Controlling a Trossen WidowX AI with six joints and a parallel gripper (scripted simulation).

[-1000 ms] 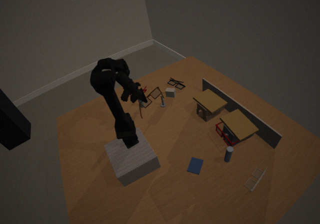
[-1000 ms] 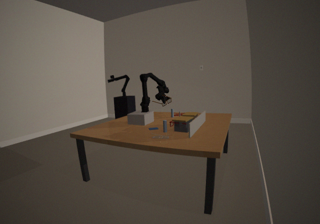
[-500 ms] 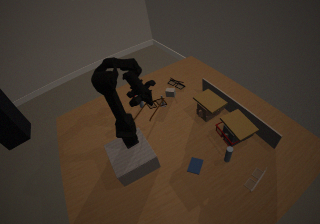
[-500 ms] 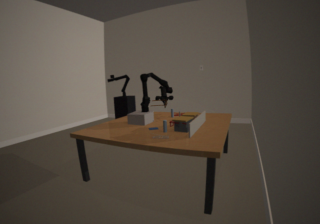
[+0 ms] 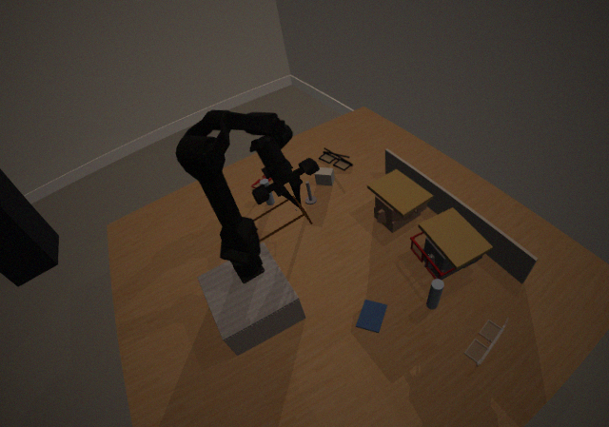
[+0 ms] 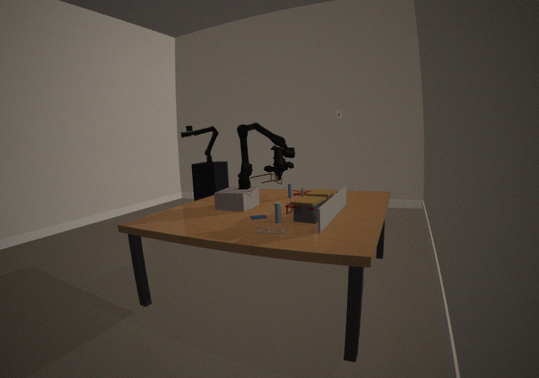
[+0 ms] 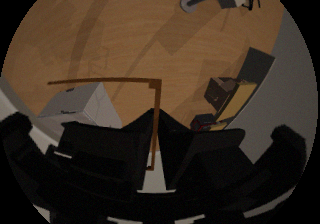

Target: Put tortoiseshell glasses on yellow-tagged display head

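Note:
The tortoiseshell glasses (image 5: 305, 215) (image 6: 261, 175) (image 7: 105, 79) hang in the air with their temples reaching back towards the arm's base. My gripper (image 5: 298, 204) (image 6: 279, 178) (image 7: 155, 112) is shut on their front frame, high above the table and well away from both heads. The brown display head (image 5: 383, 212) (image 7: 218, 92) stands under a yellowish board and wears no glasses that I can make out. The dark grey display head (image 5: 432, 254) (image 6: 304, 214) stands under a second board, with red glasses (image 5: 422, 258) (image 6: 290, 209) at its front. I cannot make out which head has the yellow tag.
A grey upright panel (image 5: 461, 211) (image 6: 333, 209) stands behind the heads. A blue-grey cylinder (image 5: 434, 295) (image 6: 277, 213), blue pad (image 5: 371, 316) and clear glasses (image 5: 482, 345) lie nearer the top camera. A small post (image 5: 309, 193), white block (image 5: 324, 177) and black glasses (image 5: 336, 159) are beyond my gripper.

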